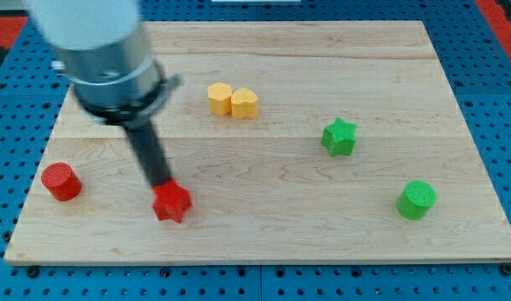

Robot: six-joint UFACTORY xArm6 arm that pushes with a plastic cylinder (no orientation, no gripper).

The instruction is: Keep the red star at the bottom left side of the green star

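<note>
The red star (172, 203) lies near the view's bottom, left of centre, on the wooden board (263, 234). The green star (339, 137) lies right of centre, well up and to the right of the red star. My dark rod comes down from the view's upper left, and my tip (160, 183) touches the red star's upper left edge.
A red cylinder (61, 181) stands at the view's left. Two yellow blocks, a hexagon (219, 98) and a heart (244, 103), touch each other near the top centre. A green cylinder (416, 200) stands at the lower right. Blue pegboard surrounds the board.
</note>
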